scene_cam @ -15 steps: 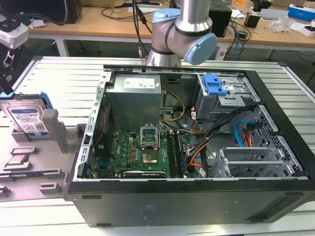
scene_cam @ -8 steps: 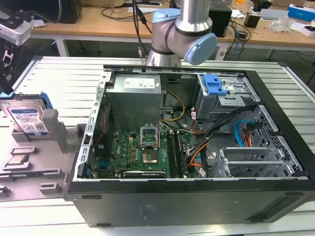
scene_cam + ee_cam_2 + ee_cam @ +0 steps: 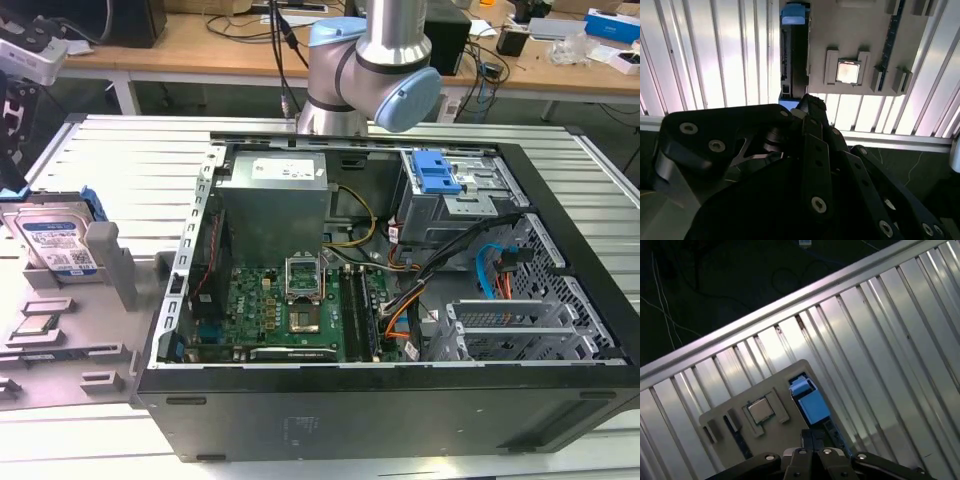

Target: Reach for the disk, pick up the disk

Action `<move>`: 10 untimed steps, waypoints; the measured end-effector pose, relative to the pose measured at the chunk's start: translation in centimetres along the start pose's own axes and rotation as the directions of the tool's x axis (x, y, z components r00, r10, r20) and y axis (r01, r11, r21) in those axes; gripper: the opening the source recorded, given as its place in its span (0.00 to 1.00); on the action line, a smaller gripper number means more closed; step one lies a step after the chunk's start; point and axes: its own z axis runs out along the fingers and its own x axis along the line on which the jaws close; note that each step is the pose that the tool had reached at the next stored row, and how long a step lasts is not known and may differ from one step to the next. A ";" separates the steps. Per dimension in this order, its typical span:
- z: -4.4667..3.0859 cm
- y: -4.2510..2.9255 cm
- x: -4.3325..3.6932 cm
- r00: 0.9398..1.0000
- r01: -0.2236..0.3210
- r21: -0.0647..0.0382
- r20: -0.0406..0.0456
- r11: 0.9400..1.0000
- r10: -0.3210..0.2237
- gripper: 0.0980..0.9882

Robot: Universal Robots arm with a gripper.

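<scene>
One disk (image 3: pixel 55 245), one silver CPU chip (image 3: pixel 35 325), one grey fixture tray (image 3: pixel 100 355), one open computer case (image 3: pixel 380 410), one robot arm (image 3: pixel 375 70).

The tool (image 3: pixel 810 104) hides one end of the disk (image 3: pixel 794 55).

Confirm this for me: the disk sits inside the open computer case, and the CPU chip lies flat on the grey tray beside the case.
Wrong on one count. The disk is not inside the computer case. It sits on the grey tray outside the case, at the exterior view's left. The CPU chip does lie flat on that tray, as the exterior view shows.
</scene>
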 end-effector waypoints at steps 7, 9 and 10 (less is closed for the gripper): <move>0.00 0.00 0.00 0.993 0.116 0.000 -0.004 0.993 -0.116 0.01; 0.00 0.00 0.00 0.990 0.142 0.000 -0.005 0.990 -0.142 0.01; 0.00 0.00 0.00 0.986 0.165 0.000 -0.006 0.986 -0.165 0.01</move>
